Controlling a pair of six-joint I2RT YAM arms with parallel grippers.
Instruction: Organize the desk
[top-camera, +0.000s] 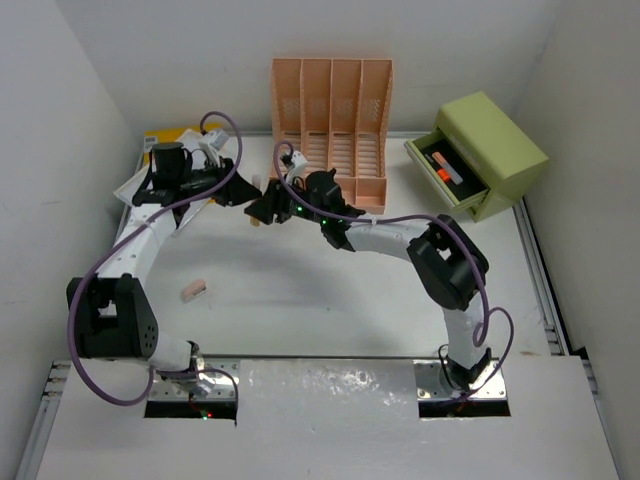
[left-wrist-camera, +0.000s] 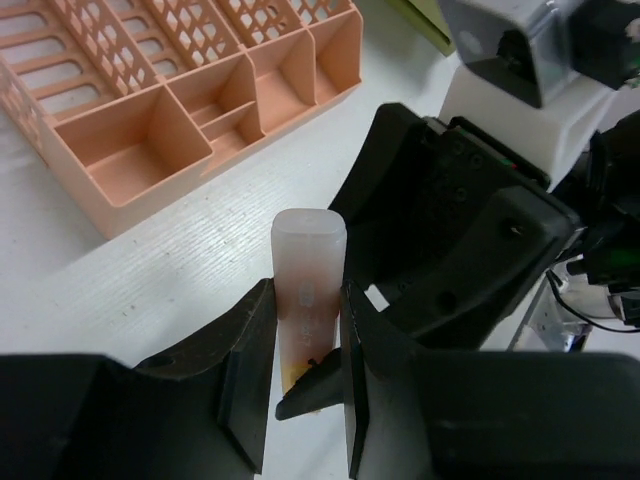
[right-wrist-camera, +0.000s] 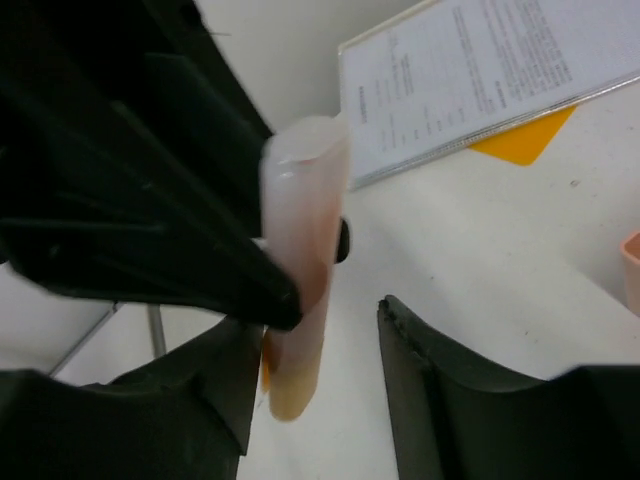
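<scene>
A pale pink translucent tube with an orange end (left-wrist-camera: 308, 262) is pinched between my left gripper's (left-wrist-camera: 305, 305) two black fingers, well above the white desk (top-camera: 350, 300). The tube (top-camera: 257, 216) hangs in front of the peach file rack (top-camera: 332, 110). My right gripper (right-wrist-camera: 318, 330) has come in from the other side and stands around the same tube (right-wrist-camera: 300, 260). Its left finger is close beside the tube, while a clear gap separates the tube from its right finger, so it is open. In the top view the two grippers (top-camera: 250, 195) (top-camera: 270, 207) meet nose to nose.
A small pink block (top-camera: 193, 290) lies on the desk near the left arm. Printed sheets on a yellow folder (top-camera: 150, 150) lie at the back left. A lime-green drawer box (top-camera: 480, 150) with its drawer pulled out stands at the back right.
</scene>
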